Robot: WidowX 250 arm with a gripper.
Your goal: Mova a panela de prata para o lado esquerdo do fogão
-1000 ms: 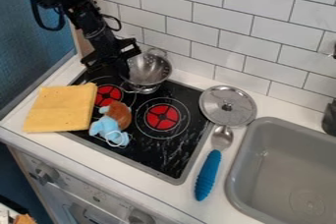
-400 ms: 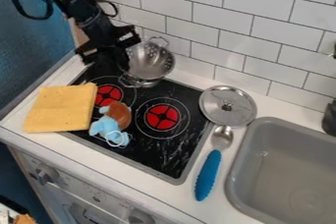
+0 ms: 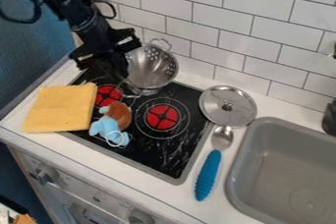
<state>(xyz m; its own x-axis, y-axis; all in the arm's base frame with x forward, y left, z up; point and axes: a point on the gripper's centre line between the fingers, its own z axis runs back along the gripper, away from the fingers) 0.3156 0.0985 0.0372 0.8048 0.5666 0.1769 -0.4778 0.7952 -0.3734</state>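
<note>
Colander (image 3: 154,72) tilted at back of stove (image 3: 172,145), perhaps touching hand (image 3: 117,68).

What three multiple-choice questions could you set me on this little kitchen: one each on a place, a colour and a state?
1. Where is the spoon?
A) between the stove and the sink
B) inside a drawer
C) on the floor

2. What colour is the cloth?
A) green
B) purple
C) yellow

3. How is the lid?
A) covering the silver pot
B) off the silver pot
C) broken in two

1 A: its blue handle lies beside the sink.
2 C: its whole visible surface is yellow.
3 B: it lies apart, nearer the sink.
</note>
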